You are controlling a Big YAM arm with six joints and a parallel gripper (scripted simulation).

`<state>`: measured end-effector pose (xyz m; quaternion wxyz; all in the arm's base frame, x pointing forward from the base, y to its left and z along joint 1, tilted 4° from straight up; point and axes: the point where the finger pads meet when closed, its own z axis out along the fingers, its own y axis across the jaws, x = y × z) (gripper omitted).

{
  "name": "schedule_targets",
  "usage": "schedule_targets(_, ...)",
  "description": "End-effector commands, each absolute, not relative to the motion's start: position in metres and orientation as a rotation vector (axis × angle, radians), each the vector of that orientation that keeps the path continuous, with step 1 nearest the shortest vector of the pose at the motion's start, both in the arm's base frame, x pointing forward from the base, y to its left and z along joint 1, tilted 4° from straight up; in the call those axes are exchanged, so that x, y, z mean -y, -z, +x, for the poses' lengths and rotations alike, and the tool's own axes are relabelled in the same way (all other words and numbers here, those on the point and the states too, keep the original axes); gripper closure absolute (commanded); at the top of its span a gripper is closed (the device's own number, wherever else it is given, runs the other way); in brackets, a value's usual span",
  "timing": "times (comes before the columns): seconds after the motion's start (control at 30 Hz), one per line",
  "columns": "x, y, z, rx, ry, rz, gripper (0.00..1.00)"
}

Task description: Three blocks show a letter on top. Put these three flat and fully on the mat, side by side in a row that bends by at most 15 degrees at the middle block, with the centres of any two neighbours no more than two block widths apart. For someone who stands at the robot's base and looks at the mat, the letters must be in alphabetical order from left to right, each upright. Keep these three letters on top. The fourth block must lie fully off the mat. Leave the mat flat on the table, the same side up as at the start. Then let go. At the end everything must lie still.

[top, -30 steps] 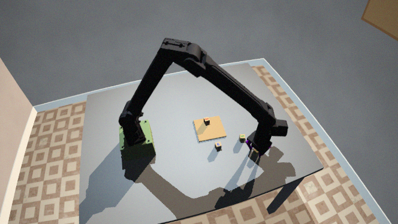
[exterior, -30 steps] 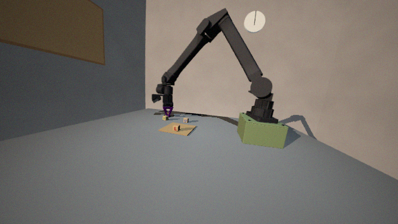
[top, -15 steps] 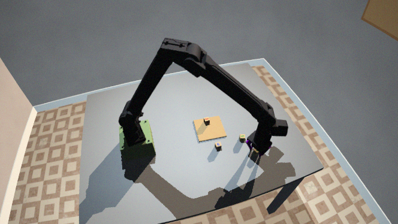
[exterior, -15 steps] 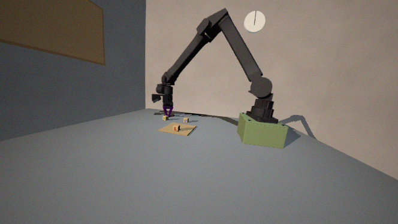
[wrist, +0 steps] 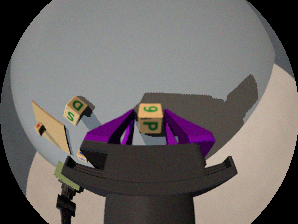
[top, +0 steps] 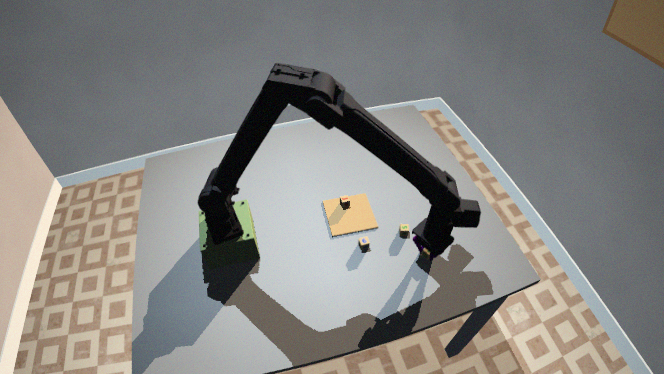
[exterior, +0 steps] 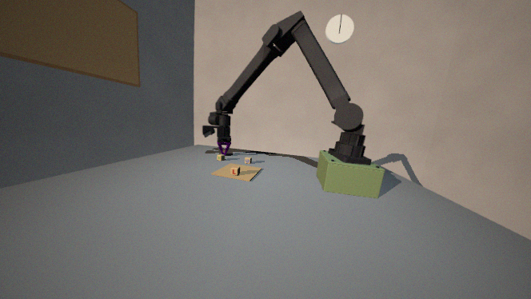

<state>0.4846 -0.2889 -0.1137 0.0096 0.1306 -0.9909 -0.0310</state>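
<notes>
Block w/ red top ltr [top: 345, 201] [exterior: 235, 171] [wrist: 39, 129] on mat [top: 360, 219] [exterior: 249, 177] [wrist: 56, 131]; blue-ltr block [top: 364, 243] [exterior: 248, 160] [wrist: 81, 155] & green-ltr block [top: 404, 230] [exterior: 220, 157] [wrist: 77, 111] off mat; gripper [top: 424, 252] [exterior: 224, 153] [wrist: 149, 113] astride 4th block [top: 425, 254] [wrist: 151, 119], can't tell if gripped.

Top view: letters on block [top: 426, 254] [wrist: 151, 119] at my gripper [top: 423, 252] [exterior: 224, 154] [wrist: 149, 113] were too small to read. Wrist view, seven o'clock: my gripper hid most of blue-lettered block [top: 364, 243] [exterior: 248, 160] [wrist: 81, 156]. Exterior, eleven o'clock: edge cropped board [top: 637, 32] [exterior: 76, 40].
</notes>
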Motion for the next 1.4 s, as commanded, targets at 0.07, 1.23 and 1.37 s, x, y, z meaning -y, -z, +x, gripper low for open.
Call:
schedule_targets(0.07,0.2917,0.0937,0.4974,3.138,0.046,0.408,0.61)
schedule_targets(1.23,0.2919,0.0932,0.4976,3.138,0.045,0.409,0.80)
schedule_targets(1.37,0.2902,0.0848,0.4929,3.123,0.064,0.406,0.80)
